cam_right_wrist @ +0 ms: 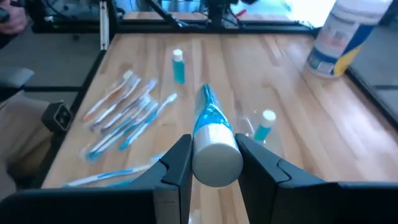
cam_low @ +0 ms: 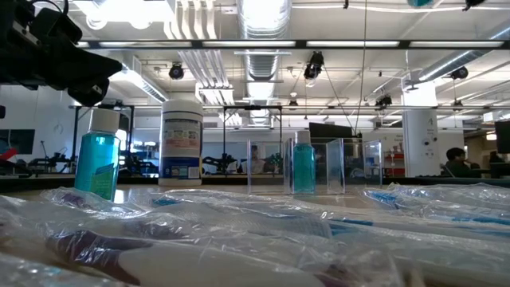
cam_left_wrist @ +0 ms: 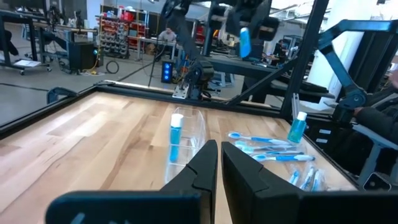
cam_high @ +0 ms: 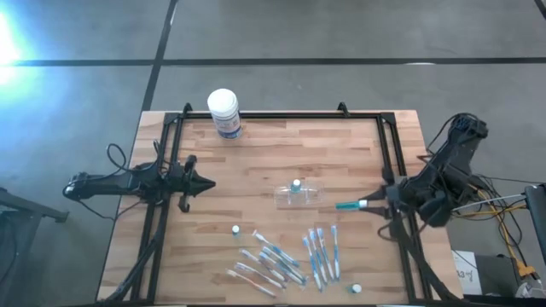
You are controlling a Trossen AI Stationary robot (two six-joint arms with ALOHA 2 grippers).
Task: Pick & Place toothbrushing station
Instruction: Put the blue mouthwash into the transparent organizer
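**Tube in hand, holder barely stocked**

The clear holder (cam_high: 299, 194) stood mid-table with one small bottle (cam_high: 296, 184) in it. The right gripper (cam_high: 372, 205), near the table's right rail, pinched a tube (cam_right_wrist: 211, 137) aimed toward the holder. Wrapped toothbrushes (cam_high: 281, 256) still lay along the front edge, so most placing seemingly remained. The left gripper (cam_high: 205, 182) waited at the left with its fingers pressed together. Bare wood between tube and holder left open room.

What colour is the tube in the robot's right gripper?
The tube is teal blue with a white cap, clearest in the right wrist view.
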